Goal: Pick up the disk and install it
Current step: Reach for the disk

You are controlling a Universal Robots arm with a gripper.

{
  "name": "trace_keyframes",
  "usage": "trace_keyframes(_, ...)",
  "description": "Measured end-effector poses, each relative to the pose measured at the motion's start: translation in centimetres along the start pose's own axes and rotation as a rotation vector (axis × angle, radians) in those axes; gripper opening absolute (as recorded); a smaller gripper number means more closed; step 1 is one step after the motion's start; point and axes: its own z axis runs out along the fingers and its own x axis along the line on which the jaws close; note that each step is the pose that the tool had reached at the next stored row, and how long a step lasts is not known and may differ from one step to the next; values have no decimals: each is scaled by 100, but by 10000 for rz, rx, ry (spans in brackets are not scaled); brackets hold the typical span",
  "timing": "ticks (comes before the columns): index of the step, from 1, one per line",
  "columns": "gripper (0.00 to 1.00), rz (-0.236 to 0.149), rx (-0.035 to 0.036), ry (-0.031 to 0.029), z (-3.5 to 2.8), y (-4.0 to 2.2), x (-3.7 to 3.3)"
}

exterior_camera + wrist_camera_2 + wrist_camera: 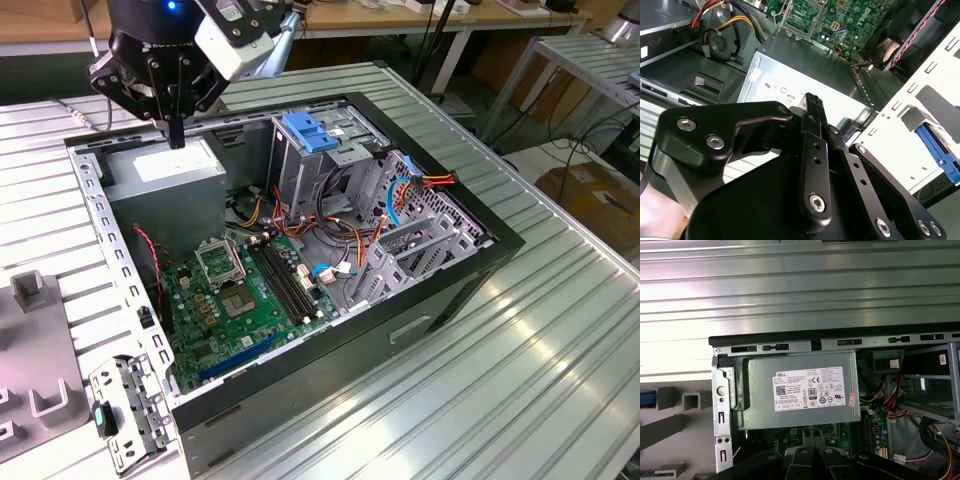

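Closest to my lens in both wrist views is the claw. Its black fingertips are clenched together with nothing between them. In the exterior view the claw hangs in the upper left of the frame, pointing straight down just above the grey power-supply box. I cannot tell whether it touches the box.

That box sits in the far left corner of the open computer case, which takes up the middle of the frame. Inside the case I also see:
- a green motherboard lying flat on the floor
- a metal drive cage with a blue latch on top
- bundles of coloured cables toward the exterior view's right

The disk is outside the case. In the second wrist view I see its blue side rail just past the case's pale perforated flange, and the rest is hidden. The case rests on a ribbed metal table.
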Motion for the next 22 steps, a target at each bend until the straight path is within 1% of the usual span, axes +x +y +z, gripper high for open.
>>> trace_keyframes(3,11,0,-1,-1,-1,-3,46)
trace_keyframes(11,11,0,0,0,-2,-5,62)
trace_keyframes(22,11,-1,0,0,-4,-11,145)
